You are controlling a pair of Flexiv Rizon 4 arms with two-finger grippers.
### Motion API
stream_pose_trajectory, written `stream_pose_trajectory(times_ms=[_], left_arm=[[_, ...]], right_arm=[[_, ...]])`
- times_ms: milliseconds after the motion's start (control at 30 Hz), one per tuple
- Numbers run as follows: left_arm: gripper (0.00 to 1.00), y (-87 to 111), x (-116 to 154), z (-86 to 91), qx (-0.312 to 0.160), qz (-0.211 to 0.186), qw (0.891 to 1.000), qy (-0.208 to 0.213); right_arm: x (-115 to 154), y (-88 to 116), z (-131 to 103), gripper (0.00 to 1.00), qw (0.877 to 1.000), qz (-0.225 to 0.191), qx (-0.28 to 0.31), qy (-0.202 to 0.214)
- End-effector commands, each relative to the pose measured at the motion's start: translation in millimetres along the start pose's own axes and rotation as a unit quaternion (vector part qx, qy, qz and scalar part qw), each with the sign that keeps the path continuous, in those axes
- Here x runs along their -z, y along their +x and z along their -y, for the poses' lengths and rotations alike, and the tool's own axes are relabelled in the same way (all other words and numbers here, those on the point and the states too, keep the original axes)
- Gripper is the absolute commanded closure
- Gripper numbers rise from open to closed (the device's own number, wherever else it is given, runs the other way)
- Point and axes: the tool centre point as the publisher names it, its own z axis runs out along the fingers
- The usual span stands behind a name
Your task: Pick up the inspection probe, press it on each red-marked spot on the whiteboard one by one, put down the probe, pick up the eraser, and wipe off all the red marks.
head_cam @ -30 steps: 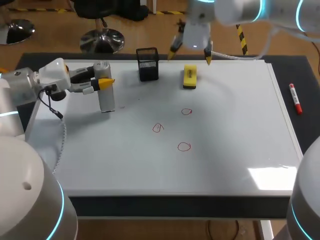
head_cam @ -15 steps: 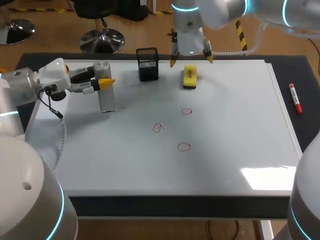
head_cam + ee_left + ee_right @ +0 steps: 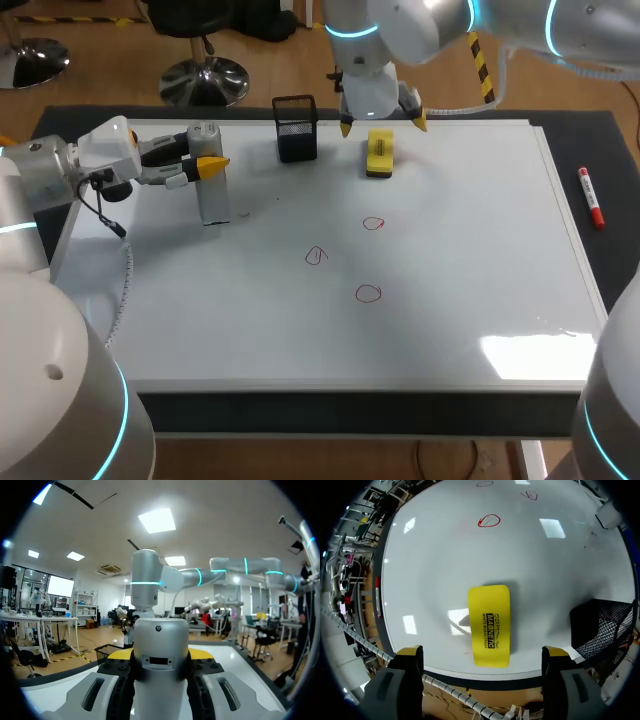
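Note:
My left gripper is shut on the inspection probe, a silver cylinder standing upright on the left part of the whiteboard. In the left wrist view the probe fills the space between the yellow-tipped fingers. Three red circles lie mid-board. The yellow eraser lies flat near the far edge. My right gripper hangs open just above the eraser's far end. In the right wrist view the eraser lies ahead of the right gripper, untouched, between the lines of its wide-spread fingers.
A black mesh cup stands beside the eraser, close to my right gripper; it also shows as the mesh cup in the right wrist view. A red marker lies off the whiteboard's right edge on the dark mat.
My right arm has swung left and come down nearer the eraser, its fingers still wide apart. The left arm and the probe have kept still.

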Motion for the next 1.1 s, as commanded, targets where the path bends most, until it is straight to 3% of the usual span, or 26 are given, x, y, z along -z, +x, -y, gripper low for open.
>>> stream_pose_trajectory(times_ms=[33,667,1100], left_arm=[[1.00,0.2,0,0.3,-0.001,0.001,1.000,0.001],[1.00,0.2,0,0.3,-0.001,0.001,1.000,0.001],[1.00,0.2,0,0.3,-0.001,0.001,1.000,0.001]], right_arm=[[0,2,-3,0.00,1.000,0.018,-0.010,0.013],[-8,1,-8,0.00,0.997,0.077,-0.022,0.004],[-14,-7,-12,0.00,0.996,0.090,-0.005,-0.002]])
